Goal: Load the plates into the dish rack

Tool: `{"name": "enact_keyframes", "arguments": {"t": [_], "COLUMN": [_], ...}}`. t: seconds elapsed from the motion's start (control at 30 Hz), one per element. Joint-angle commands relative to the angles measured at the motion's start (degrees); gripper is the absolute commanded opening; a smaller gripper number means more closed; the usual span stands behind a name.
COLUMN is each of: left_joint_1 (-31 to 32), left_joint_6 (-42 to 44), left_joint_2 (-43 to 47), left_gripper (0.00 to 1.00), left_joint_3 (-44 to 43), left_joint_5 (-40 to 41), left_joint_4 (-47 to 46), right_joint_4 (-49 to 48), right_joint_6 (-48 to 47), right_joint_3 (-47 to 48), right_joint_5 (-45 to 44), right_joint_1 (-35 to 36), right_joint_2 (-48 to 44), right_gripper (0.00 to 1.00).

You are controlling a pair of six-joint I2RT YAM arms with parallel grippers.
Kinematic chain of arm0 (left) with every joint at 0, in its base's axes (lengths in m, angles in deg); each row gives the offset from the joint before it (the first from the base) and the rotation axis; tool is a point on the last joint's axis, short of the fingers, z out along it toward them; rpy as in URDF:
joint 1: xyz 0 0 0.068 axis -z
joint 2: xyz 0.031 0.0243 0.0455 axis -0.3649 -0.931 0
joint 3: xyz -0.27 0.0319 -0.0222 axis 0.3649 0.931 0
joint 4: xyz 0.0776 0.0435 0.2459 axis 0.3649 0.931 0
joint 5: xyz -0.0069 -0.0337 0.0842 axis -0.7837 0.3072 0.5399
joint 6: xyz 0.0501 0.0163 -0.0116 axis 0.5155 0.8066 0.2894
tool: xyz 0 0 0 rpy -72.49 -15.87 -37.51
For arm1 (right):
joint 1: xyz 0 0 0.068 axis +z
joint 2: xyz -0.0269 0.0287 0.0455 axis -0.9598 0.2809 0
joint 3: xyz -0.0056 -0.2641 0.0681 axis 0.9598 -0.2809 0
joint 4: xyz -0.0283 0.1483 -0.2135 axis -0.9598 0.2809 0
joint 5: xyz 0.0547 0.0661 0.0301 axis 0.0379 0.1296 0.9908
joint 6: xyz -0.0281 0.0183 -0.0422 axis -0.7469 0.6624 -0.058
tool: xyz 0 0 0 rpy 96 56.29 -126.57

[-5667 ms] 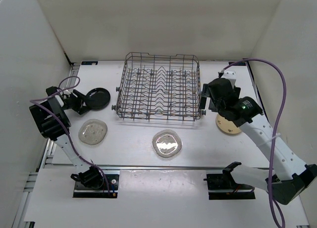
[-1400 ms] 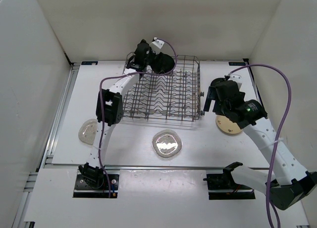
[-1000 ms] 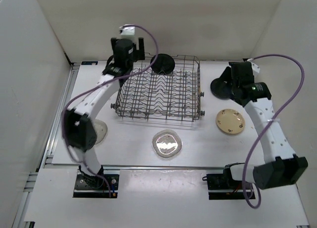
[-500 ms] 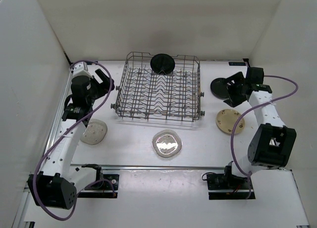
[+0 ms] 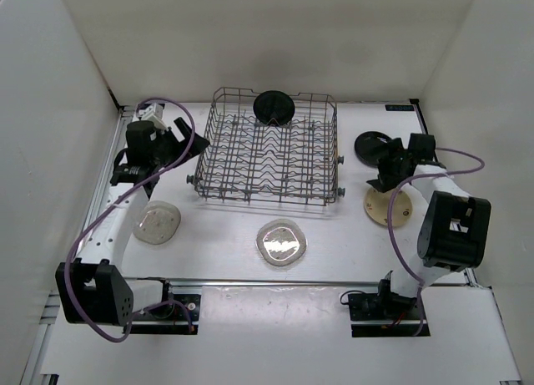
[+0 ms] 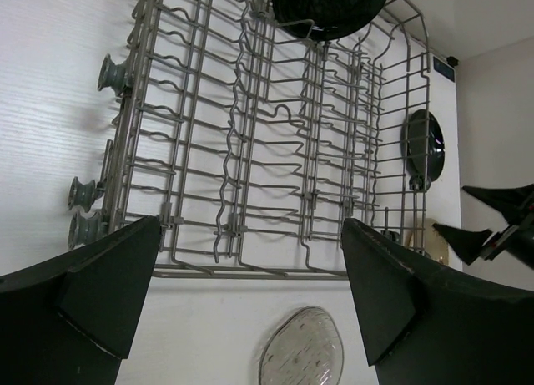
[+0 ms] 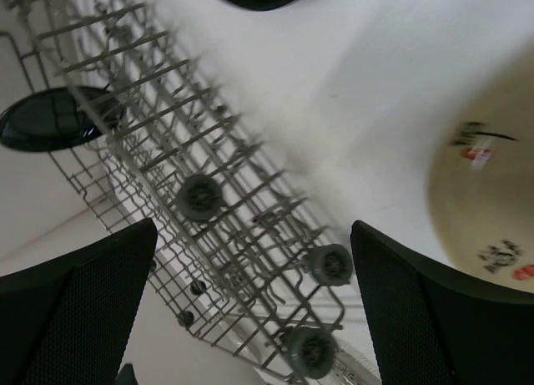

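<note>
Your landmark is the rectangular grey wire dish rack (image 5: 267, 164), a basket of thin metal rods with wavy rows of upright tines and small round wheels along its sides; its long axis runs side to side across the white worktop (image 5: 334, 260).

One glossy black round plate (image 5: 274, 108) stands on edge at the middle of the rack's far wall, its face turned towards you. A second black plate (image 5: 371, 144) lies flat just right of the rack. Nearer you on that side lies a matte cream-tan plate with small spots (image 5: 385, 208), partly under the right arm. A clear, rippled translucent plate (image 5: 281, 241) lies in front of the rack, and another (image 5: 158, 222) off its near left corner.

Your left end effector (image 5: 179, 139) hovers left of the rack, pointing across it, spread wide and holding nothing. Your right end effector (image 5: 385, 164), on a tightly folded arm, hangs right of the rack between the flat black plate and the cream one, equally wide and empty.
</note>
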Motion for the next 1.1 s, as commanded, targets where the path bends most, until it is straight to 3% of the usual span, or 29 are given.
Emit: {"name": "enact_keyframes", "arguments": {"t": [0.0,0.47,0.77,1.07], "left_joint_1": [-0.19,-0.72,-0.72,-1.24], "left_joint_6": [-0.30,-0.30,-0.82,-0.82], "left_joint_2": [0.30,-3.75,-5.94,-8.22], "left_gripper": [1.00,1.00,1.00,1.00], "left_joint_3": [-3.64,-5.40,-7.07,-8.21], "left_joint_5": [-2.67,-4.77,-6.80,-7.85], "left_joint_4": [-0.71,-0.71,-0.71,-0.71], "right_joint_4": [-8.92,-13.94,-30.71,-32.57], "right_joint_6": [4.53,4.64,7.62,8.85], "right_joint_3": [-5.42,-2.80,-3.60,-2.54], "right_joint_5": [-3.80,-6.08,3.58,4.11], "right_joint_1": [-2.91,-7.49,-9.16,-9.16], "right_joint_2": [-4.22,0.87,8.60,13.44], "right_gripper": [1.00,1.00,1.00,1.00]}}
